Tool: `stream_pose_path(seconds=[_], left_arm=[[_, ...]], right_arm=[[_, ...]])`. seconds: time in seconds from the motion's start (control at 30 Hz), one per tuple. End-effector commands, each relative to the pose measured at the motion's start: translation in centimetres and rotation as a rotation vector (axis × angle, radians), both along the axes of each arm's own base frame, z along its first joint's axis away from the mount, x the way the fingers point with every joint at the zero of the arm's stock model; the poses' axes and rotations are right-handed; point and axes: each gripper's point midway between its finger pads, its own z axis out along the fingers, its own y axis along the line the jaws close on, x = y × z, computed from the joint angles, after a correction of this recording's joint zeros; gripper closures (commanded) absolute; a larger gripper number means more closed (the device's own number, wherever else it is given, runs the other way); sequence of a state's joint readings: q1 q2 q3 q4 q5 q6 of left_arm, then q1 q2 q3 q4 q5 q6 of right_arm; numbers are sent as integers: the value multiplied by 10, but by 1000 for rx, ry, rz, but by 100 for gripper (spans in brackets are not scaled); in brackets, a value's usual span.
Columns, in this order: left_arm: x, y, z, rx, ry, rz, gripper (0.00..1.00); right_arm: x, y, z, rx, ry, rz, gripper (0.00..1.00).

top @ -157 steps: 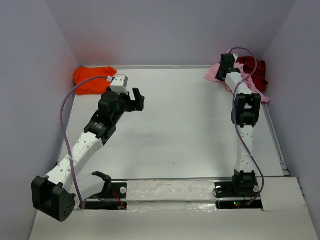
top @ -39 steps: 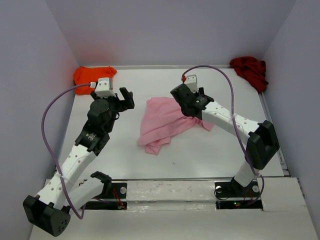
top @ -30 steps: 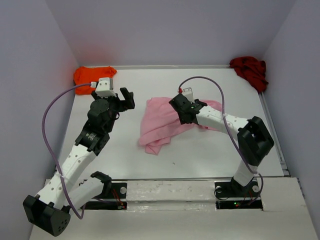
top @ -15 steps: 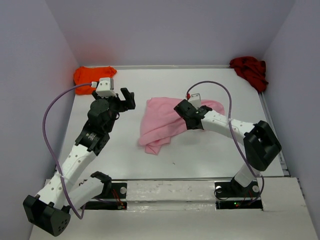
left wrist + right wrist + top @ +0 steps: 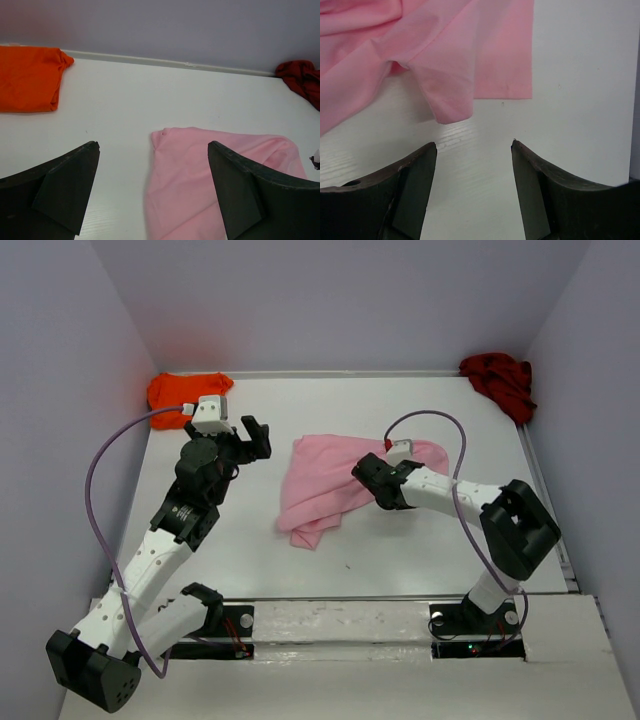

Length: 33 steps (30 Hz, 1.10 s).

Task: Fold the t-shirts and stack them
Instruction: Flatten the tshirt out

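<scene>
Scene: white table (image 5: 420,540) inside pale lilac walls, two arms based at the near edge.
Pink t-shirt (image 5: 320,485): crumpled and unfolded at mid-table, between the two grippers. Its narrow end trails toward the near-left; its wider part lies toward the far-right.
Orange t-shirt (image 5: 185,395): far-left corner, folded into a compact block against the wall, well apart from the pink one.
Dark red t-shirt (image 5: 500,380): far-right corner, in a loose heap.
L gripper (image 5: 252,440): raised left of the pink t-shirt, fingers spread wide, nothing between them.
L wrist view: L gripper (image 5: 153,145) frames the pink t-shirt (image 5: 210,175) ahead. The orange t-shirt (image 5: 27,75) is at upper left and the dark red t-shirt (image 5: 302,80) at the upper-right edge.
R gripper (image 5: 368,485): low, at the right part of the pink t-shirt, arm bent back toward its base. Jaws parted, gripping nothing.
R wrist view: R gripper (image 5: 473,144) shows bare table between the fingers. The pink t-shirt (image 5: 445,50) lies just beyond the tips, with a folded flap and a straight hem edge nearest (no cloth inside the gap).
Contact, R fingers vs. cloth: cannot tell from the top view; the wrist view shows them apart.
Cables: a purple lead loops over each arm.
</scene>
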State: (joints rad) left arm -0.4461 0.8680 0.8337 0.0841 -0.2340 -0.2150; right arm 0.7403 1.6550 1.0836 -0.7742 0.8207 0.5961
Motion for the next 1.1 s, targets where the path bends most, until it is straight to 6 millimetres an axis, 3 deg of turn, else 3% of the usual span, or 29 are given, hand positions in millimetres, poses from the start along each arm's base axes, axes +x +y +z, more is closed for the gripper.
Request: stream_pose_path(seconds=[0.0, 0.07, 0.13, 0.2, 0.23, 0.43, 0.67, 0.93, 0.97, 1.07], left_arm=[[-2, -4, 33, -43, -79, -19, 1], [-2, -5, 34, -46, -81, -26, 1], [-2, -5, 35, -48, -82, -30, 1], [-3, -5, 35, -52, -86, -33, 1], [-4, -6, 36, -52, -87, -39, 1], [-7, -4, 40, -58, -100, -35, 1], [-8, -5, 41, -59, -103, -38, 1], [-7, -4, 39, -57, -100, -36, 1], [-7, -5, 39, -57, -100, -36, 1], [-7, -4, 38, -52, -98, -33, 1]], right_arm=[[-6, -32, 3, -66, -76, -158, 33], [-5, -28, -1, 30, -75, -157, 37], [1, -28, 22, 146, -168, -188, 36], [3, -25, 25, 268, -153, -162, 37], [10, -18, 43, 362, -211, -150, 37], [26, -38, 57, 519, -302, -241, 38], [37, -30, 34, 650, -272, -326, 40], [59, -53, 22, 705, -307, -469, 44], [60, -64, 23, 695, -323, -497, 45], [52, -74, 22, 698, -331, -535, 45]])
